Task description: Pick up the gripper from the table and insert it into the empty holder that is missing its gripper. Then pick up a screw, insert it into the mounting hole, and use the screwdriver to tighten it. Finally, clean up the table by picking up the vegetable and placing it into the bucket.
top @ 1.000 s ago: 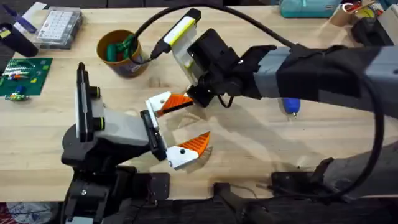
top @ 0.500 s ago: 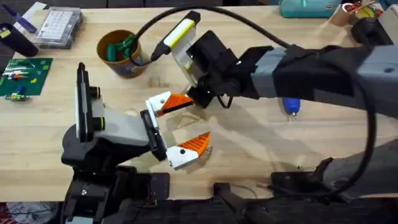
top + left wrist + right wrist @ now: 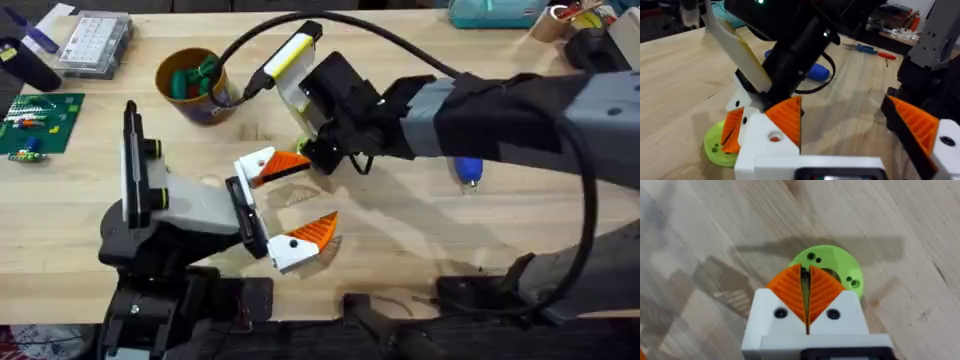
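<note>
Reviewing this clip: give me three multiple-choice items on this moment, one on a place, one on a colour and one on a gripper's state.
1. Where does the bucket stand?
A. between the left gripper's fingers
B. on the far left part of the table
C. at the table's near right edge

2. What colour is the disc under the right gripper?
A. red
B. blue
C. green

3. How is the left gripper?
A. open
B. shut on the screwdriver
C. shut on the bucket

Key: 1 B, the bucket stands far back, left of the middle. 2 C, the disc under the right gripper is bright green. 3 A, the left gripper has its orange pads wide apart, with nothing between them.
</note>
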